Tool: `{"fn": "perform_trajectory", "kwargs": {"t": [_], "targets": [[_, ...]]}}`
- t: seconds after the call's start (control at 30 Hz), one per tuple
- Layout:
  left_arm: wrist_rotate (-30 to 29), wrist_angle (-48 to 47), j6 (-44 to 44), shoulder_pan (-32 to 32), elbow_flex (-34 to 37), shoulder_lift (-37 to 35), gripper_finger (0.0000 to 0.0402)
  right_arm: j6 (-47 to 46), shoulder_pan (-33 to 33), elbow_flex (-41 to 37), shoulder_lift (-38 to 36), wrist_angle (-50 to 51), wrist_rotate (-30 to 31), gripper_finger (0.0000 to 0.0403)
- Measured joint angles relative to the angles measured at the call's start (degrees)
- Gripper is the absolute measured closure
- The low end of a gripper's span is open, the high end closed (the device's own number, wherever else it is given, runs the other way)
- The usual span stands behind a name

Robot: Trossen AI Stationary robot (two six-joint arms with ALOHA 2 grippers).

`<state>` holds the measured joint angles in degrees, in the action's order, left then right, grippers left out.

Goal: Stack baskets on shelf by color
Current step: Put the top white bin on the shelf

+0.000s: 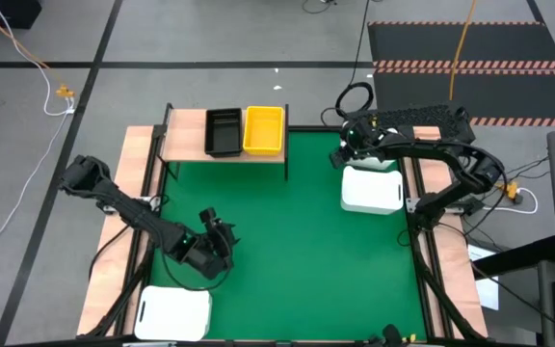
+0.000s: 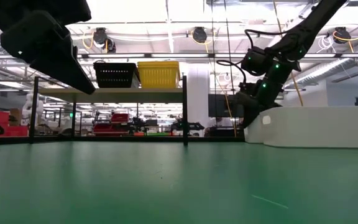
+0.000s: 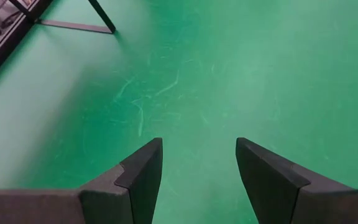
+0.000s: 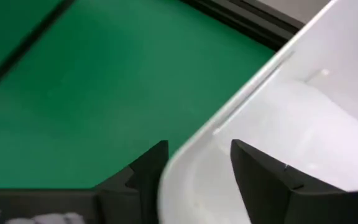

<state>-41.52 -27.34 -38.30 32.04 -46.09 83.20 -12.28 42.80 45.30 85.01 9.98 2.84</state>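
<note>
From above, your right gripper [image 1: 347,154] sits at the far left rim of a white basket [image 1: 372,190]. A black basket [image 1: 223,131] and yellow basket [image 1: 264,129] stand on the shelf [image 1: 186,135].

From the right wrist, its fingers [image 4: 143,171] straddle that rim, one inside, one outside.

From the left wrist, your left gripper [image 3: 199,168] is half open, holding nothing.

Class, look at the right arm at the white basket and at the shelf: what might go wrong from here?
1. The right end effector straddles only the white basket's thin rim, one finger inside and one outside; the basket may tilt or slip when lifted.
2. The shelf already holds a black basket and a yellow basket; the larger white one might bump them.
</note>
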Motion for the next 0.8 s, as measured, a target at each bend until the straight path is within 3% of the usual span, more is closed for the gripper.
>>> {"fn": "perform_trajectory", "kwargs": {"t": [0.2, 0.37, 0.5, 0.67, 0.8], "targets": [[0.02, -0.60, -0.11, 0.41, 0.00, 0.00, 0.0195, 10.25, -0.75, 0.02, -1.77, 5.04, 0.08, 0.0379], [0.02, -1.19, 0.60, 0.41, 0.00, 0.00, 0.0195, 13.68, -5.00, 0.00, -9.47, 11.40, 6.32, 0.0391], [0.02, -1.17, 0.98, 0.06, 0.00, 0.00, 0.0195, 18.24, -12.01, 0.00, -19.37, 13.97, 10.03, 0.0397], [0.04, -1.11, -0.12, -0.14, 0.00, 0.00, 0.0195, 20.74, -26.53, 0.02, -30.07, 12.89, 10.60, 0.0400], [0.04, -1.13, -1.23, -0.14, 0.00, 0.00, 0.0195, 18.64, -40.60, 0.02, -32.86, 10.13, 10.74, 0.0402]]}}
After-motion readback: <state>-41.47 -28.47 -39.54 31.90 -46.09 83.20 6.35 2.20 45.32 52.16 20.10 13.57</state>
